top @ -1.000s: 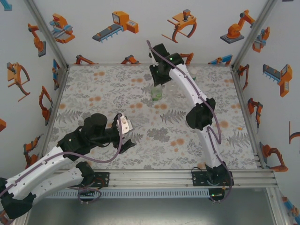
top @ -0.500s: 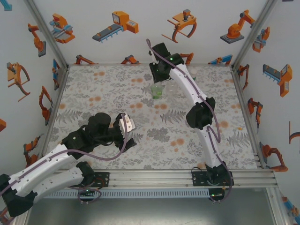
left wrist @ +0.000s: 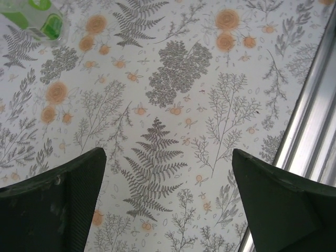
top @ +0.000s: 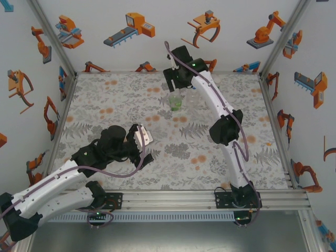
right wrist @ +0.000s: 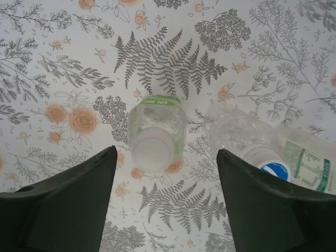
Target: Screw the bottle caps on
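Jaws of the right gripper (right wrist: 166,152) stand wide apart and hold nothing. The green-tinted bottle (right wrist: 156,134) stands upright on the table below the gap between them, a little nearer the left finger, with cloth showing on both sides of it. Its pale round top faces the wrist camera. Just past the right finger lies the clear bottle (right wrist: 252,139), with a blue-and-white top; behind it is another bottle with a green-printed label. The clear bottle's top end points toward that finger, and it seems close to the green one without clearly touching it.

From above, the right gripper (top: 175,90) hangs over the green-tinted bottle (top: 175,103) near the far side of the table, with the clear bottle (top: 193,98) next to it.

Jaws of the left gripper (left wrist: 169,152) are also spread wide with nothing between them. Well ahead of its left finger, a bit of green-marked plastic is cut off by the frame corner; which bottle it is cannot be told. An aluminium rail (left wrist: 310,121) runs outside its right finger.

A floral cloth (top: 105,100) covers the table, and white walls (top: 105,52) printed with orange robot pictures enclose it.
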Robot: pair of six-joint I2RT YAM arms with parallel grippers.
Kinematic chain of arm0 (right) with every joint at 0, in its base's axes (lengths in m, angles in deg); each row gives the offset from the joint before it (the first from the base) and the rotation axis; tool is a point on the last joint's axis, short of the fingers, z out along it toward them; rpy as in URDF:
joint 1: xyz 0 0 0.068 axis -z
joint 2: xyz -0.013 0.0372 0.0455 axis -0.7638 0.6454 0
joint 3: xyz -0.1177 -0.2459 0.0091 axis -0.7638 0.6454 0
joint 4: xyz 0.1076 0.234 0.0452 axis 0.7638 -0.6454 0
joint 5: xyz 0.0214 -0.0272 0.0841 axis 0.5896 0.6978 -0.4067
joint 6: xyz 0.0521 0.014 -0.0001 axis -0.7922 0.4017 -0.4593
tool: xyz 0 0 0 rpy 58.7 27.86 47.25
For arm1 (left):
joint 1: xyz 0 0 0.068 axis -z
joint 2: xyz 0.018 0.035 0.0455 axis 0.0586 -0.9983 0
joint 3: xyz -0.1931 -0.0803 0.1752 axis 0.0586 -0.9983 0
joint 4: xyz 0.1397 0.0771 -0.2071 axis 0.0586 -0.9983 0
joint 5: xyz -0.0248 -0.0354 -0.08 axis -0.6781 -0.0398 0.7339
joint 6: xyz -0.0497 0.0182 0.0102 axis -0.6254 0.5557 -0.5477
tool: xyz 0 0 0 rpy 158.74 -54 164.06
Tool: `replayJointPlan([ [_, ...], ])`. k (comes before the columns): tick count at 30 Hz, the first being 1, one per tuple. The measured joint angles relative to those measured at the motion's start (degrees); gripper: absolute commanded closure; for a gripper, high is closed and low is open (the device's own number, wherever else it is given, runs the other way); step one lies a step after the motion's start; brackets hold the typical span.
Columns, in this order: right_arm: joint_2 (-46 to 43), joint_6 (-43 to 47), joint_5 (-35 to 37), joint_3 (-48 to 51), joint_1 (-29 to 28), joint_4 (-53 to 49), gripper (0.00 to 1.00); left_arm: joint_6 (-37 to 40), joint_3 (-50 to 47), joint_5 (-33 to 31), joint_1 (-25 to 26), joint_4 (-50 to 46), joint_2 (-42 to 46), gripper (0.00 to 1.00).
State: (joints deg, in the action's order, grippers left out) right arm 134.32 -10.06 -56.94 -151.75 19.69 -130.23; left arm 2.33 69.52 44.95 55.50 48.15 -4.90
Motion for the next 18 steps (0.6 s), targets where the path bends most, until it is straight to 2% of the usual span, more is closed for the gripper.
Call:
replayJointPlan([
  [4,-6.9,0.2,1.8,5.8,0.0,0.3,0.01,-0.4,-0.6,-5.0,-0.9,1.8,-1.8,0.03],
  [8,-18.1,0.2,4.4,17.4,0.4,2.2,0.01,-1.3,-0.9,-10.1,-4.5,4.6,-4.8,0.03],
  [18,-43.5,1.3,9.6,57.2,5.8,15.9,0.01,-5.7,-3.7,-19.1,-20.2,13.9,-10.4,0.03],
])
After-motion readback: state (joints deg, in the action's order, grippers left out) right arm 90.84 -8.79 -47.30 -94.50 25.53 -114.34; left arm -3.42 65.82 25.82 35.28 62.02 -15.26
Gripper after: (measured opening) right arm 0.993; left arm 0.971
